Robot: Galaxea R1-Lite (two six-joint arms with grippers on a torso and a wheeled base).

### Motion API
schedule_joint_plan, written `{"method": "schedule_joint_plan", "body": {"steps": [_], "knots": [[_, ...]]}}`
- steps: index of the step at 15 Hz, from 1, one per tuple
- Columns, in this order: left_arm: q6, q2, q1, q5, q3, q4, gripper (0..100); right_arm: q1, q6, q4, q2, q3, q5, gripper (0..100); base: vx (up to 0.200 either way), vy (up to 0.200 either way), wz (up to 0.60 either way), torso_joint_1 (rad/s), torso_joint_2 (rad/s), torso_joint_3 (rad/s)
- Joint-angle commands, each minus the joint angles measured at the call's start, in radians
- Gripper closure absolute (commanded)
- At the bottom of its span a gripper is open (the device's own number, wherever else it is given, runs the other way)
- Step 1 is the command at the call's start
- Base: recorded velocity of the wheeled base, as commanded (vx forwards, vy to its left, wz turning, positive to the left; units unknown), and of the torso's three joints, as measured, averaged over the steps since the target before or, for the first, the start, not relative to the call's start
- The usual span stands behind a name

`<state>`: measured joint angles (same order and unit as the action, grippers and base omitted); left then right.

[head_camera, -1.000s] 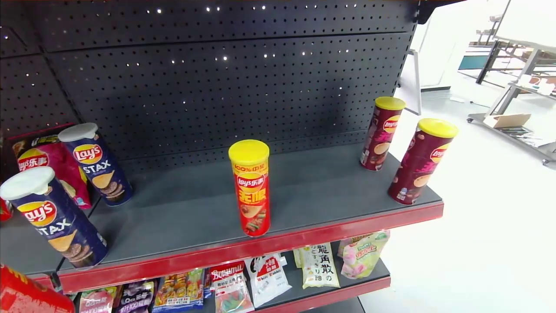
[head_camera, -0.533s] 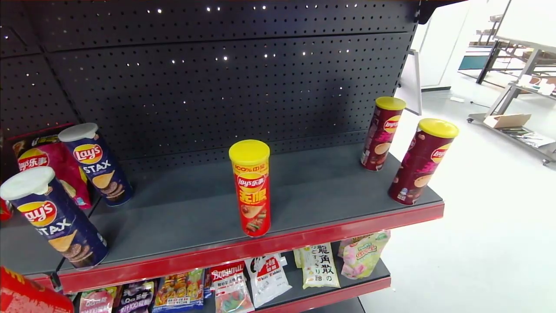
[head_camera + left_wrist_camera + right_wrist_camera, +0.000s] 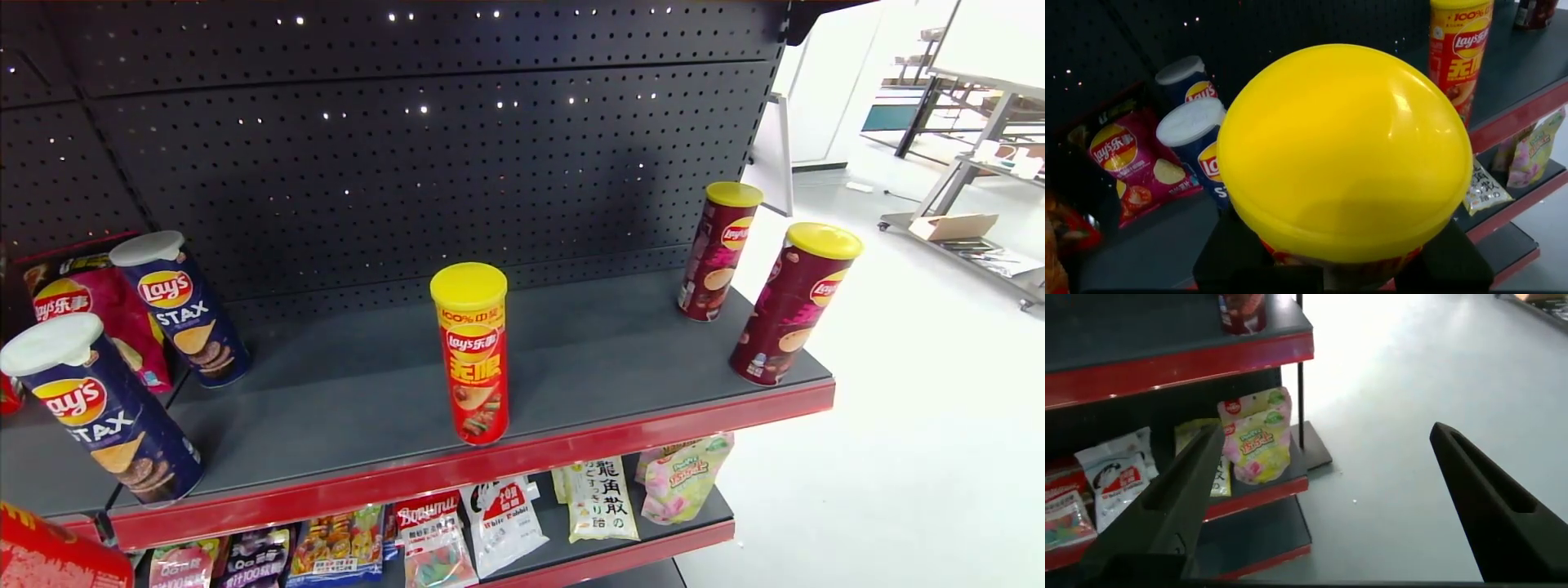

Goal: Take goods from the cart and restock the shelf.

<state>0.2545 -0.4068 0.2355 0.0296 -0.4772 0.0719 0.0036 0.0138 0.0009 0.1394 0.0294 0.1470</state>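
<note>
— Left gripper [image 3: 1343,265] is clamping a yellow-lidded can [image 3: 1343,155], holding it just below the front left corner of the shelf [image 3: 490,467].
— And the right gripper [image 3: 1331,498]?
— It is hanging with fingers apart, carrying nothing, low near the shelf's right end.
— How far along?
— I am judging midway: a red can [image 3: 473,359] is standing at the front edge, and this one is not yet placed.

Two blue canisters [image 3: 181,309] [image 3: 102,412]; two maroon canisters [image 3: 720,253] [image 3: 790,306]; two red canisters [image 3: 475,355] [image 3: 1343,155]; one pink crisp bag [image 3: 98,314].
</note>
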Motion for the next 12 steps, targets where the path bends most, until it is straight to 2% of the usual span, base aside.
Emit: {"method": "schedule_joint_plan", "body": {"steps": [1, 2, 3, 4, 6, 9, 12], "knots": [[0.000, 0.002, -0.001, 0.001, -0.003, 0.000, 100, 0.032, 0.000, -0.015, -0.086, -0.014, -0.124, 0, 0.000, 0.000, 0.00, 0.000, 0.00, 0.000], [0.000, 0.003, -0.001, 0.001, -0.001, 0.000, 100, -0.001, 0.037, -0.013, -0.132, -0.029, -0.254, 0, 0.000, 0.000, 0.00, 0.000, 0.00, 0.000], [0.000, 0.003, 0.001, 0.000, -0.003, 0.000, 100, -0.001, 0.063, -0.001, -0.139, -0.028, -0.267, 0, 0.000, 0.000, 0.00, 0.000, 0.00, 0.000], [0.000, 0.002, -0.001, 0.001, -0.008, 0.000, 100, -0.001, 0.044, 0.001, -0.136, -0.028, -0.261, 0, 0.000, 0.000, 0.00, 0.000, 0.00, 0.000], [-0.003, 0.013, -0.001, 0.001, 0.000, 0.000, 100, -0.002, -0.014, 0.001, -0.139, -0.029, -0.155, 0, 0.000, 0.000, 0.00, 0.000, 0.00, 0.000], [-0.007, -0.007, -0.001, 0.001, 0.002, 0.002, 100, -0.002, -0.011, 0.002, -0.139, -0.029, -0.155, 0, 0.000, 0.000, 0.00, 0.000, 0.00, 0.000], [-0.043, -0.090, 0.001, -0.007, -0.015, -0.001, 100, -0.002, -0.012, 0.002, -0.139, -0.029, -0.153, 0, 0.000, 0.000, 0.00, 0.000, 0.00, 0.000]]}}
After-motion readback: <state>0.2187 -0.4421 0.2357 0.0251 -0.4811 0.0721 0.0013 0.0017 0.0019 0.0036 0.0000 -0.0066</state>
